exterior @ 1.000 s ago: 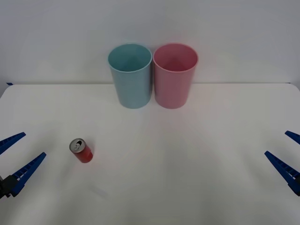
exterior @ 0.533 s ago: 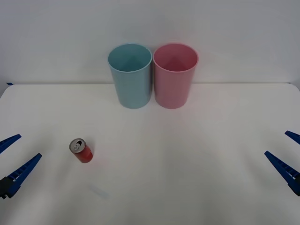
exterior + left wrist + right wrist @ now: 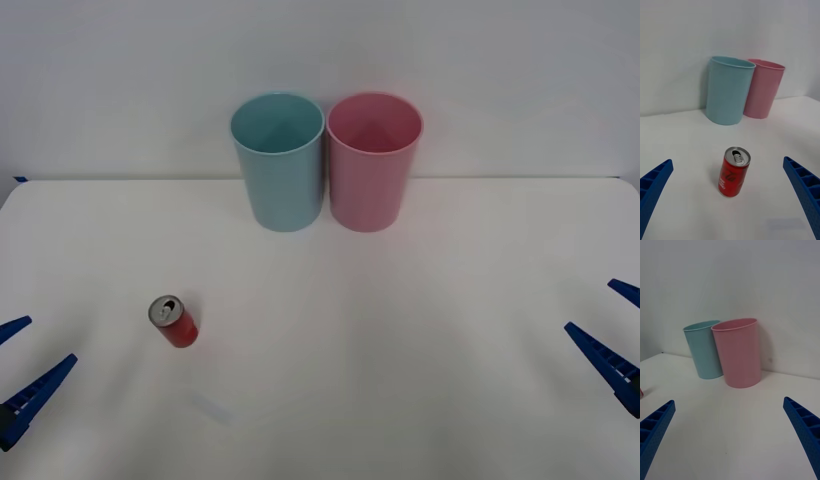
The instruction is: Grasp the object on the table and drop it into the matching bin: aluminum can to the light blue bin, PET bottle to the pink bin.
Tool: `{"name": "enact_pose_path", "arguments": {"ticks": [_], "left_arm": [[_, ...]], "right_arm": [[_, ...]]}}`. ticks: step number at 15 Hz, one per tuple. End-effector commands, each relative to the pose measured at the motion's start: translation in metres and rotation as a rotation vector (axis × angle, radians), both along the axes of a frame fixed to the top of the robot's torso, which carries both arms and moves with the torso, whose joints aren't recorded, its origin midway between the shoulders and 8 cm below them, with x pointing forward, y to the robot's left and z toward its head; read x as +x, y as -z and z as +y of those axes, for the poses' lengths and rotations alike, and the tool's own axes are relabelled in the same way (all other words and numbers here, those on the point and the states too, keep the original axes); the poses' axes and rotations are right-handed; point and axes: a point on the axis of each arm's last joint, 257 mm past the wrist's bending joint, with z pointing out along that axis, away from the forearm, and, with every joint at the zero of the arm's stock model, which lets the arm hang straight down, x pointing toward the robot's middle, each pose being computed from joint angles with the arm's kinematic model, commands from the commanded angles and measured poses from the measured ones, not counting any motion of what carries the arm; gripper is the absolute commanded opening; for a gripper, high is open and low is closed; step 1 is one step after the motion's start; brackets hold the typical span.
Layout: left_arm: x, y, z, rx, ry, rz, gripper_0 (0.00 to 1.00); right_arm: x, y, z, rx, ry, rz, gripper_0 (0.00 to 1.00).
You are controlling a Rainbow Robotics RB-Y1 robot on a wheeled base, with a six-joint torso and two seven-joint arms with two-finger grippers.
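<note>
Front view: we log the aluminum can point(image 3: 174, 320) upright on the counter point(image 3: 400, 330), both end effectors, left point(image 3: 18, 375) and right point(image 3: 615, 335), spread open and empty.

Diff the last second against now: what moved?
Only the left gripper moved: it slid down and toward the left edge of the front view, away from the can, fingers open and empty. Nothing was grasped or released. The can stands where it was on the table, the blue bin and pink bin are unmoved, and the right gripper holds its place, open.
</note>
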Motion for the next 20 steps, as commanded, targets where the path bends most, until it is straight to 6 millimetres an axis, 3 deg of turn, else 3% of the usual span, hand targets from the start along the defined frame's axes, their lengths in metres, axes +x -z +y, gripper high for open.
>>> {"name": "enact_pose_path", "arguments": {"ticks": [1, 11, 20], "left_arm": [[-0.003, 0.016, 0.005, 0.030, -0.029, 0.037, 1.00], [0.003, 0.079, 0.004, 0.179, -0.166, 0.080, 1.00], [0.013, 0.096, -0.034, 0.082, -0.167, 0.106, 1.00]], "right_arm": [[0.000, 0.000, 0.000, 0.000, 0.000, 0.000, 1.00], [0.000, 0.000, 0.000, 0.000, 0.000, 0.000, 1.00], [0.000, 0.000, 0.000, 0.000, 0.000, 0.000, 1.00]]}}
